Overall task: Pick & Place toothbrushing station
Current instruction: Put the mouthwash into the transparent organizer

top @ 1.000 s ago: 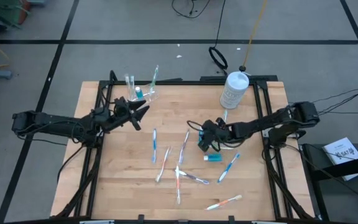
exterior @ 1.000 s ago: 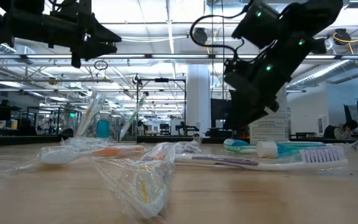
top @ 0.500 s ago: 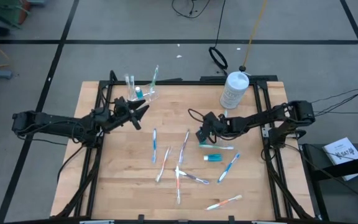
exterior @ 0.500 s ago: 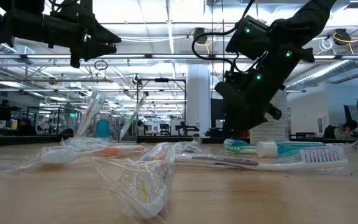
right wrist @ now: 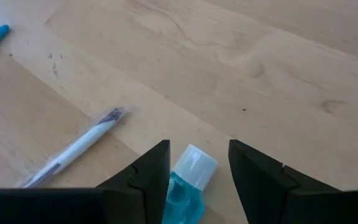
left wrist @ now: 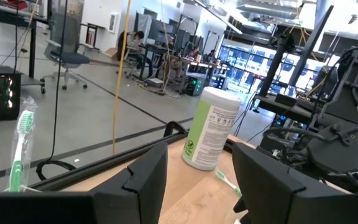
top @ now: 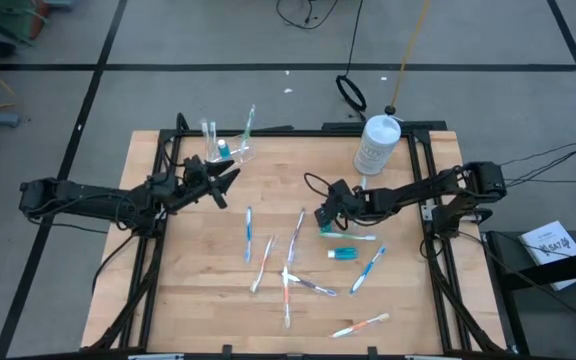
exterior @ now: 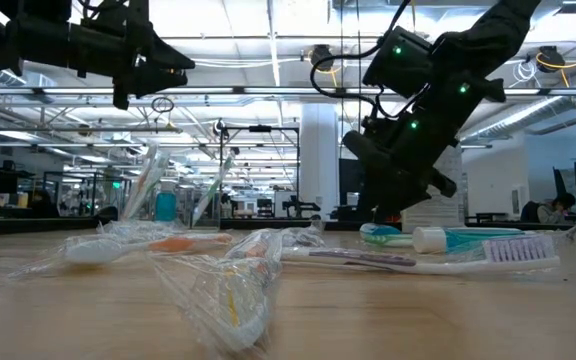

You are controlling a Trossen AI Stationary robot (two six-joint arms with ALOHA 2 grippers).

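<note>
- Your right gripper [right wrist: 194,163] was down near the table's [top: 198,310] middle, slightly toward 3 o'clock, its fingers parted to a moderate gap with nothing between them.
- Straight ahead of those fingers lay a teal toothpaste tube [right wrist: 186,186], its white cap pointing away from the wrist; the gap looked just wider than the tube.
- The tube looked light and soft-walled, so I judged that a hard squeeze on the body would dent it or let it squirt aside; the stiffer cap end or shoulder seemed the safer place to close on.
- A wrapped toothbrush [right wrist: 73,148] lay just beside the tube. It looked slim, light and slippery in its clear wrapping, best taken across the mid-handle.
- More toothbrushes [top: 268,255] were scattered from the table's centre toward 6 o'clock, some touching or crossing each other, so lifting one might have dragged another.
- The clear plastic cup [top: 224,150] stood toward 11 o'clock with brushes upright in it; thin and easy to tip, I judged.
- Your left gripper [top: 220,182] hovered just beside the cup, its fingers spread and empty.
- The large white bottle [top: 376,145] stood toward 1 o'clock.
</note>
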